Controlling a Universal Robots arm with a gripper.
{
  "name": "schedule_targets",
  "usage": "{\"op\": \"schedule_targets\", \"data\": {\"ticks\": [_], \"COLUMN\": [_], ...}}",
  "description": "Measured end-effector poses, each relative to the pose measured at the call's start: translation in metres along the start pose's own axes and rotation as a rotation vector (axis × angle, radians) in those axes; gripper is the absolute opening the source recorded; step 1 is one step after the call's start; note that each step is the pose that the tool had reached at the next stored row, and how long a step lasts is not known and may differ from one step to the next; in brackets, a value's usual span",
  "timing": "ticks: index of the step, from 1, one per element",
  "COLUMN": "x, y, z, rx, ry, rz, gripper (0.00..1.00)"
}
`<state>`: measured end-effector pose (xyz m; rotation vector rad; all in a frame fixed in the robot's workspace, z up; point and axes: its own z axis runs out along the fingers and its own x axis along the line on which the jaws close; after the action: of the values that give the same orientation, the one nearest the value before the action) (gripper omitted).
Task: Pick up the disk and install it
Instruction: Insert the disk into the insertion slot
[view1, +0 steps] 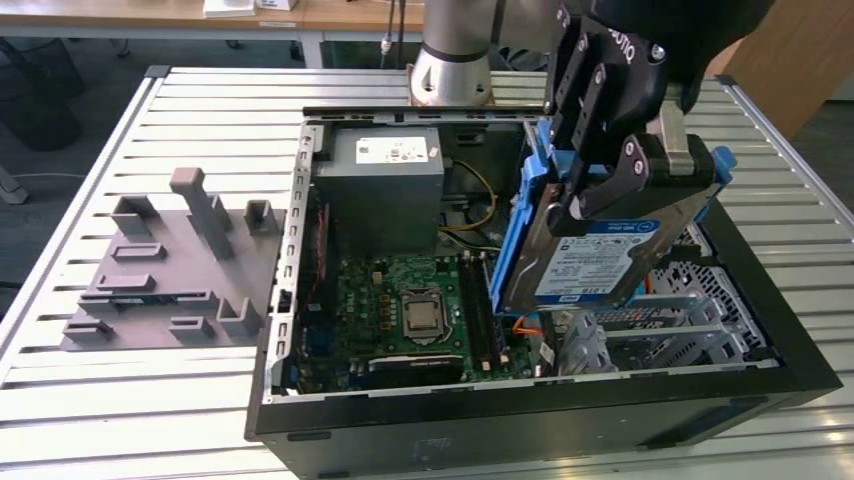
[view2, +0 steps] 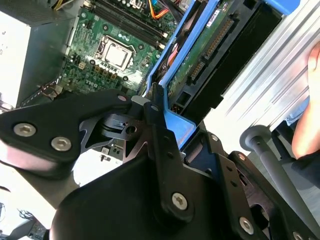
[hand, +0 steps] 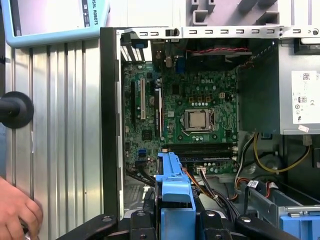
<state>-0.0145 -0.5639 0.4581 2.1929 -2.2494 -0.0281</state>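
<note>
Black fingers (view1: 607, 190) of the gripper (view1: 641, 172) pinch the disk (view1: 601, 255) by its flat faces. It hangs on edge, tilted, above the open case (view1: 534, 425), between motherboard (view1: 414, 310) and bay (view1: 687, 335).

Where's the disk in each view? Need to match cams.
Exterior view: disk clamped in the gripper, tilted over the open case, at the exterior view's right.
Second wrist view: disk's green circuit-board side, beside the motherboard.
First wrist view: edge-on, blue rail over the motherboard's edge.
Shared landmark: CPU socket.
</note>
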Motion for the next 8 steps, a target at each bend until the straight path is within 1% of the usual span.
{"op": "schedule_targets", "data": {"ticks": [2,8], "x": [0.0000,0.0000], "y": [-0.0024,-0.0028], "z": [0.0000,0.0001], "rx": [0.0000,0.0000], "ry": [0.0000,0.0000], "rz": [0.000,0.000], "gripper": [0.36,0.36]}}
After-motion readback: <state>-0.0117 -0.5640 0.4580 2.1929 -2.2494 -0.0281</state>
